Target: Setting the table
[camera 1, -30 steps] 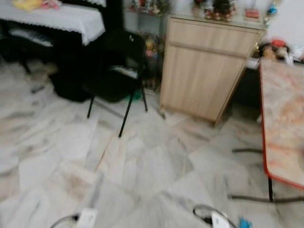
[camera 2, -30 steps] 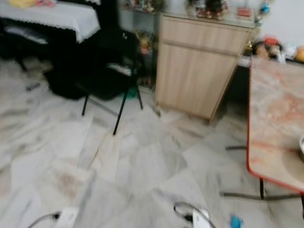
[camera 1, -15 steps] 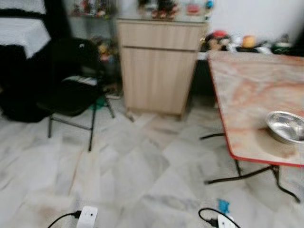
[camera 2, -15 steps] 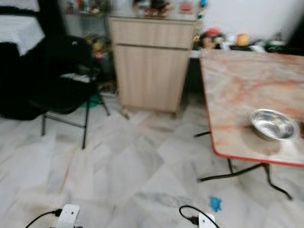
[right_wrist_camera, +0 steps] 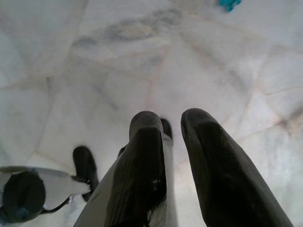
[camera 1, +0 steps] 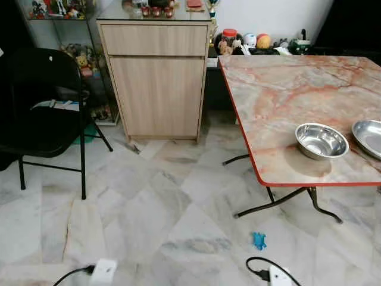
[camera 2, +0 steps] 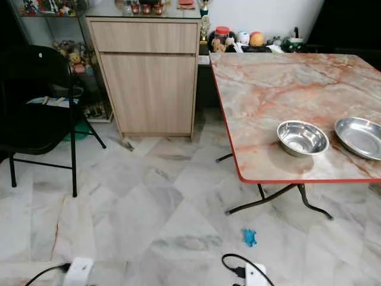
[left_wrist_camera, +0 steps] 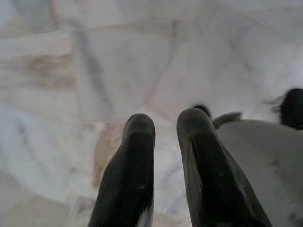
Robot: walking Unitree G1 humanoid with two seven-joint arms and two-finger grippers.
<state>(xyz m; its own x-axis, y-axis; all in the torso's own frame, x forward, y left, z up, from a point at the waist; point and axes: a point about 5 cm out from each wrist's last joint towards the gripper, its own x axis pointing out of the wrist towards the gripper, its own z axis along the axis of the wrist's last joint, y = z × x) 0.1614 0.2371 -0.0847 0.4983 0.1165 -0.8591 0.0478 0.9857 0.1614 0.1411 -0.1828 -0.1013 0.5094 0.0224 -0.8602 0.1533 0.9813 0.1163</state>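
The head camera has swung right since a second ago, so the marble-topped table (camera 1: 280,89) now sits mostly in view with a steel bowl (camera 1: 321,140) near its front edge and a steel plate (camera 2: 359,136) just beside it. The wrist views add the marble floor: the left gripper (left_wrist_camera: 164,124) and right gripper (right_wrist_camera: 173,122) hang over it, fingers narrowly parted, holding nothing. A small blue object (right_wrist_camera: 229,4) lies on the floor in the right wrist view.

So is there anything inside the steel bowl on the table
No, the steel bowl near the red edge of the marble table sits empty.
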